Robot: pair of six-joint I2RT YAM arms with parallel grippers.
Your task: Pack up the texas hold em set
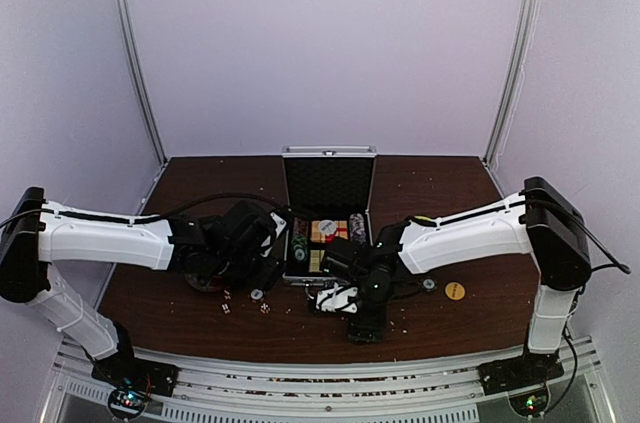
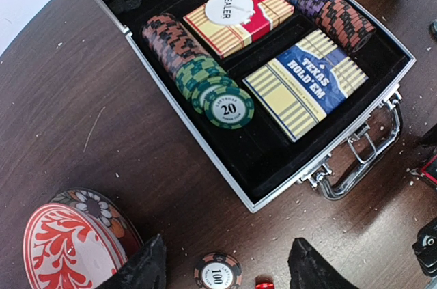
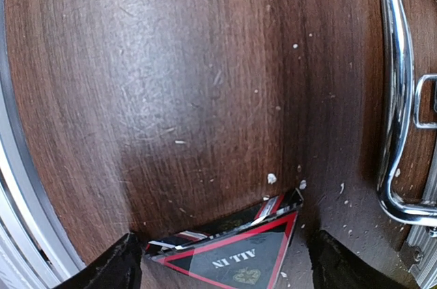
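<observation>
The open aluminium case [image 2: 205, 152] lies mid-table, already holding chip rows and both decks, and the right claw [image 3: 225, 268] straddles the loose triangular "ALL IN" button [image 3: 232, 255], unclamped, while the left claw [image 2: 225, 268] spreads above a stray chip [image 2: 217, 272].

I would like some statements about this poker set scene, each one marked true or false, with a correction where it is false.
1. The silver case lies open on the table. True.
2. The white DEALER button rests on a card deck inside the case. True.
3. The chip marked 100 is already inside the case. False: it lies on the table, between the left gripper fingers.
4. The triangular ALL IN button sits in the case. False: it is on the table, between the open right gripper fingers.
5. The green chip marked 20 is at the end of a chip row in the case. True.
</observation>
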